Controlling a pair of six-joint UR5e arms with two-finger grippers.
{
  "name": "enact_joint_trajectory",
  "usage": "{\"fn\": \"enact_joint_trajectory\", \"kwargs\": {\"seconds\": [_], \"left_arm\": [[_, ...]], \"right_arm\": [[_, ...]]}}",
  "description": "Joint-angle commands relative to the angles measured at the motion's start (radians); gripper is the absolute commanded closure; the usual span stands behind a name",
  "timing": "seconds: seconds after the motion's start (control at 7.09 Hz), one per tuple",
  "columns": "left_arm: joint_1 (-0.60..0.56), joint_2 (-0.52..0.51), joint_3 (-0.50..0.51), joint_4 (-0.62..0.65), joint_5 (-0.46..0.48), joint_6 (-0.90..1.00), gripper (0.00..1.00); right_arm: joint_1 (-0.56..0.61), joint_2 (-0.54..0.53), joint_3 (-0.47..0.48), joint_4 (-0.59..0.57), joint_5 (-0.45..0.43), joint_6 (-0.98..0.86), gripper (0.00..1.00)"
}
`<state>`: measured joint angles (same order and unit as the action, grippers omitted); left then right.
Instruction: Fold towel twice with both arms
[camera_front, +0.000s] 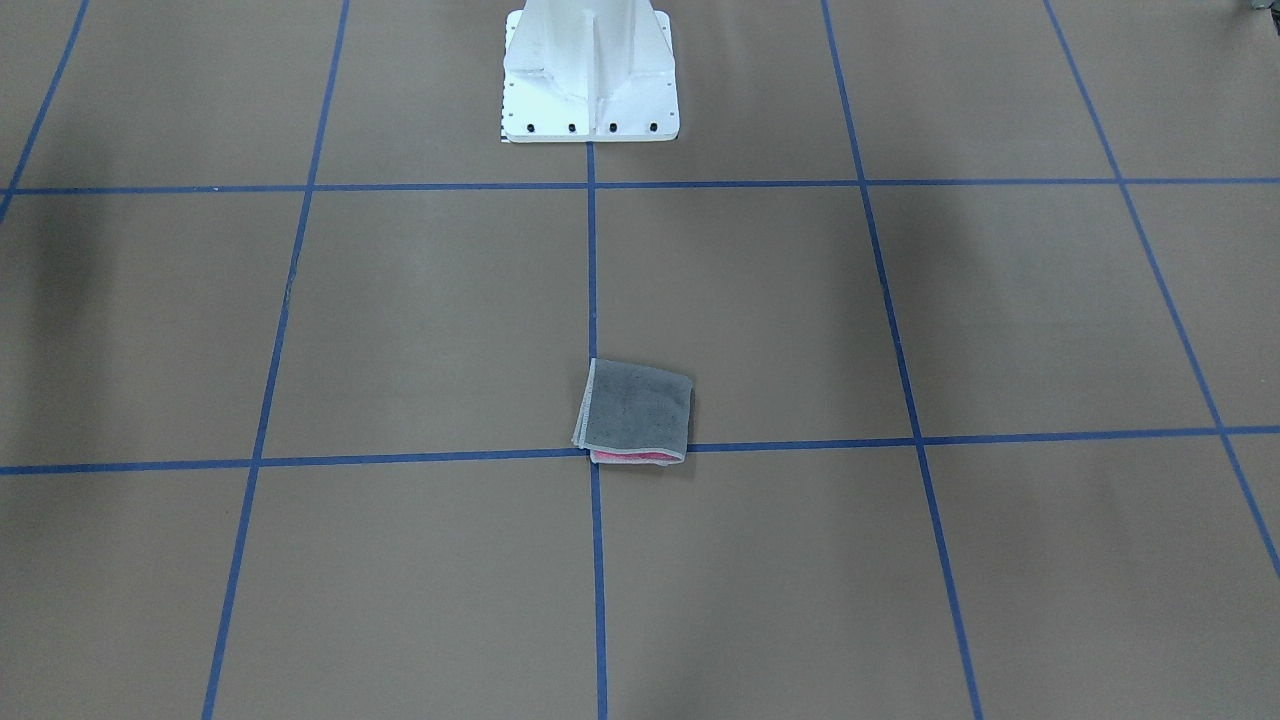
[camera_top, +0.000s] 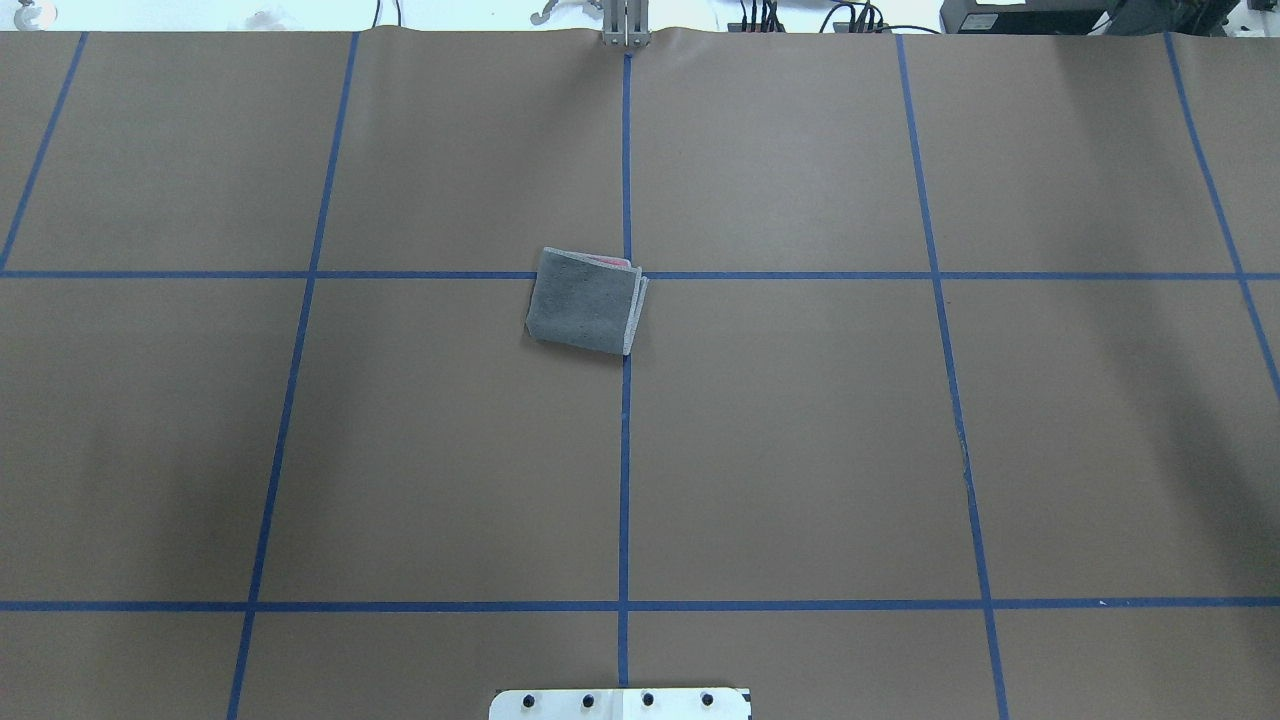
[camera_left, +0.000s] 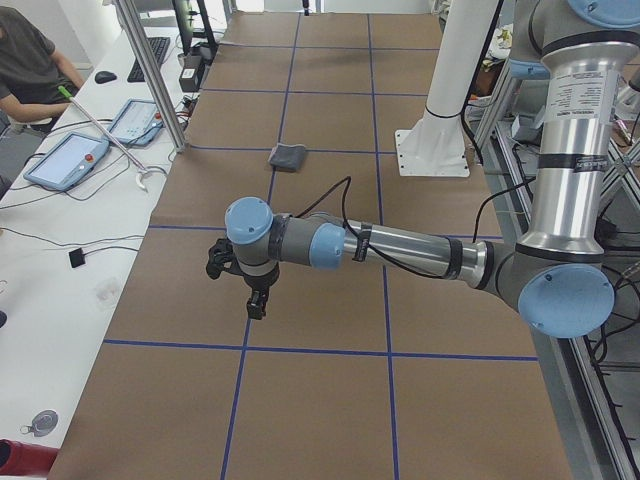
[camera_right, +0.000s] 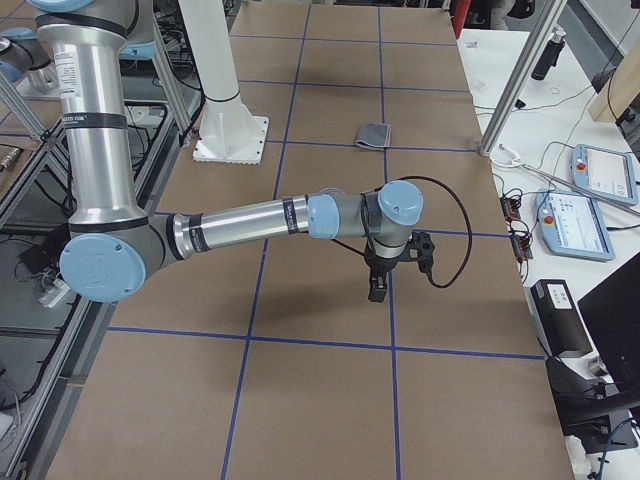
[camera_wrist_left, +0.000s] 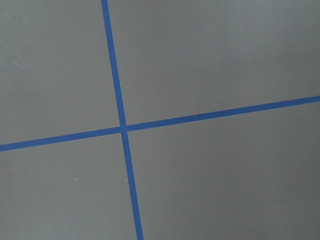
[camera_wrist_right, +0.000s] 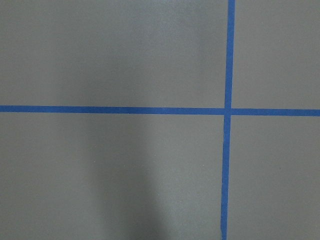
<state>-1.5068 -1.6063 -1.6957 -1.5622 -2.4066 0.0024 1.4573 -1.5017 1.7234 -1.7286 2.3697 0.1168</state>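
Observation:
The towel (camera_front: 633, 410) (camera_left: 288, 156) (camera_right: 375, 135) lies folded small on the brown table, dark grey face up, with a sliver of pink showing at one edge, near the crossing of two blue tape lines (camera_top: 585, 300). It is far from both arms. My left gripper (camera_left: 257, 305) hangs above the table near the left end, pointing down. My right gripper (camera_right: 377, 292) hangs likewise near the right end. Neither shows in the overhead, front or wrist views, so I cannot tell whether they are open or shut. Nothing is seen in either.
The white pedestal base (camera_front: 590, 80) stands at the table's robot side. A person (camera_left: 30, 60) sits at a side bench with teach pendants (camera_left: 65, 160). Metal posts (camera_right: 520, 85) stand near the table.

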Motion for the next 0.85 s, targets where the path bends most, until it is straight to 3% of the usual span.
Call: {"fn": "enact_joint_trajectory", "kwargs": {"seconds": [0.0, 0.71], "left_arm": [[-0.001, -0.001, -0.009, 0.001, -0.003, -0.001, 0.00], [0.002, -0.009, -0.010, 0.001, -0.003, -0.001, 0.00]], "right_arm": [[0.000, -0.006, -0.004, 0.000, 0.000, 0.001, 0.00], [0.000, -0.009, 0.010, 0.000, 0.002, 0.000, 0.00]]}}
